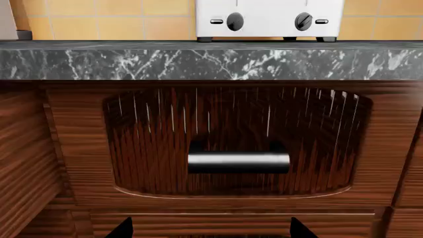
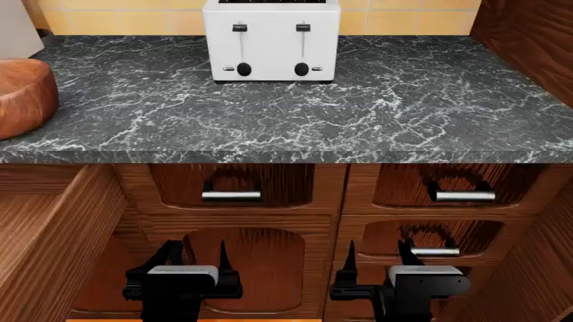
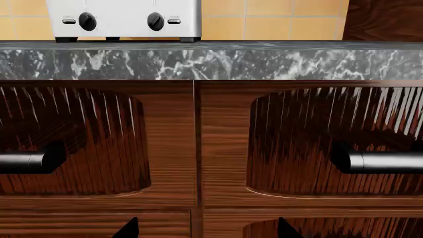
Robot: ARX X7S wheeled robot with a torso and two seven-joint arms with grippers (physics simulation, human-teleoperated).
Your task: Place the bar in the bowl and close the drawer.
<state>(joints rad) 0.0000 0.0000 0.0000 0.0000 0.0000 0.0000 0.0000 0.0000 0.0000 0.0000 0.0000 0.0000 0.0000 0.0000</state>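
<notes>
The bowl (image 2: 20,94), glossy reddish-brown wood, sits on the counter at the far left, cut off by the edge of the head view. The bar is out of view. A tall wood-grain wall (image 2: 49,235) juts out from the cabinets at the left and looks like the drawer's side; part of its inside shows, and its handle is out of view. My left gripper (image 2: 195,253) and right gripper (image 2: 377,252) hang below the counter, facing the cabinet fronts, both open and empty. In the wrist views only the dark fingertips show, on the left gripper (image 1: 210,229) and the right gripper (image 3: 208,229).
A white toaster (image 2: 270,40) stands at the back of the black marble counter (image 2: 358,114). Small arched-recess drawers with silver handles (image 2: 231,195) (image 2: 465,196) face the grippers. A wooden cabinet wall (image 2: 533,33) rises at the right.
</notes>
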